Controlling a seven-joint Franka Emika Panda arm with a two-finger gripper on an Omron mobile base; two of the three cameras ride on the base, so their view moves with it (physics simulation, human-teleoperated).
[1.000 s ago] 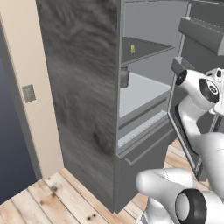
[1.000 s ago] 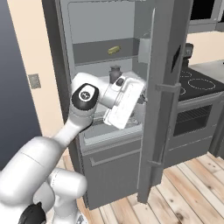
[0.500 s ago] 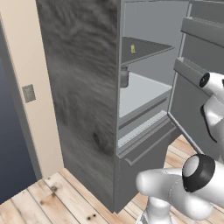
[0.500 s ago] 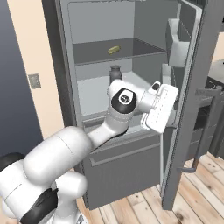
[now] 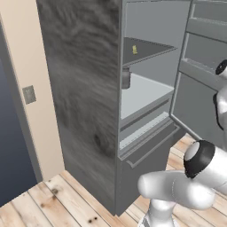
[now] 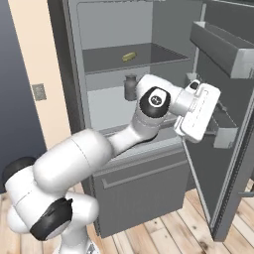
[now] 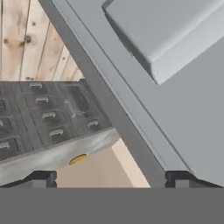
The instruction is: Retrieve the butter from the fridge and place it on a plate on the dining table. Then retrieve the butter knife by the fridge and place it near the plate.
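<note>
Door swung wider since before; your gripper (image 7: 109, 178), wide and empty, faces the door, so next reach for the butter (image 6: 129, 56) in the fridge (image 6: 139, 188).

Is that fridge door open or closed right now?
Open. The fridge door is swung wide to the right, so its inside shelves show, with the butter lying on the upper shelf.
</note>
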